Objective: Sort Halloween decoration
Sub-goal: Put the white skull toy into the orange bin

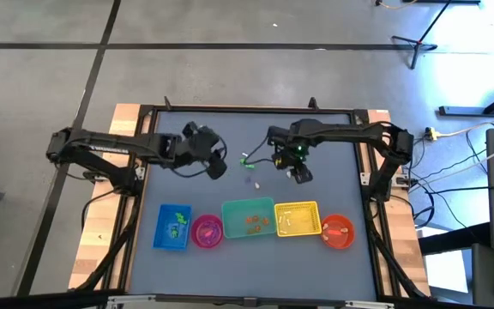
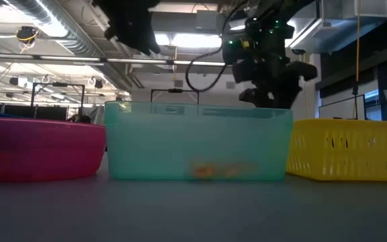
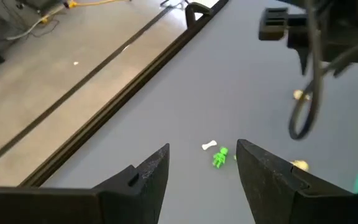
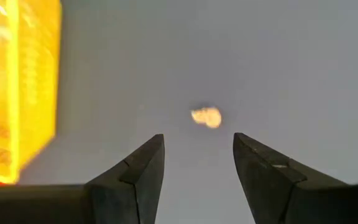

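Small trinkets lie loose on the grey table between my two grippers: a green one and a purple one in the high view. My left gripper hovers open just left of them. Its wrist view shows a green figure and a white bone lying beyond the gap between the open fingers. My right gripper hangs open to their right, above the table. A pale yellowish trinket lies on the table ahead of its open fingers.
Along the near side stands a row of containers: blue tray, pink bowl, teal bin with orange trinkets inside, yellow basket and orange bowl. More pale trinkets lie near the right arm.
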Controlling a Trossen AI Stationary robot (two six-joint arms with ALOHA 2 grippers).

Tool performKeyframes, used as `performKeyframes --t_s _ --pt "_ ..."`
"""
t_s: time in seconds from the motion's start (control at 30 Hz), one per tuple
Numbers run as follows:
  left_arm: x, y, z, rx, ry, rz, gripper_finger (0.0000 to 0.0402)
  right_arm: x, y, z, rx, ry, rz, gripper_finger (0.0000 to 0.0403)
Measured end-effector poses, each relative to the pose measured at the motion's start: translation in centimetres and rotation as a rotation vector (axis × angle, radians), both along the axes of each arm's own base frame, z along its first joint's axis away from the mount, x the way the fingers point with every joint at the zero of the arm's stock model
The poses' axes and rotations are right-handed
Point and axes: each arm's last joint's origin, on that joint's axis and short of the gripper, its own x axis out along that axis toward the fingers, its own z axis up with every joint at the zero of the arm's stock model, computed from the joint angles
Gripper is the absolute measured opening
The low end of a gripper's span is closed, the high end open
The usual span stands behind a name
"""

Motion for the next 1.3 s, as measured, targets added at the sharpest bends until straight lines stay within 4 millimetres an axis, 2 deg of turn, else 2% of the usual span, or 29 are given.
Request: performKeyframes --t_s 0.17,0.4,0.57,0.83,0.93,1.3 --pt "0.1 -2.4 -0.1 0.015 -0.018 -0.02 0.0172 -0.1 0.5 -1.7 -0.112 0.013 0.016 0.0188" --pt "0.1 -3.9 -0.2 0.008 -0.052 -0.018 0.0172 0.3 0.5 -2.9 -0.087 -0.076 0.016 0.0189" --pt "0.1 -4.3 -0.2 0.006 -0.058 -0.025 0.0172 -0.2 0.8 -4.0 -0.013 -0.086 0.029 0.0188" --pt "0.1 -4.5 -0.2 0.006 -0.059 -0.03 0.0172 -0.9 0.8 -5.9 -0.097 -0.083 0.025 0.0188" --pt "0.1 -4.5 -0.2 0.005 -0.059 -0.03 0.0172 -0.8 0.7 -6.2 -0.139 -0.101 0.02 0.0188" --pt "0.1 -4.5 -0.2 0.005 -0.059 -0.03 0.0172 -0.9 0.7 -6.3 -0.127 -0.093 0.021 0.0188"
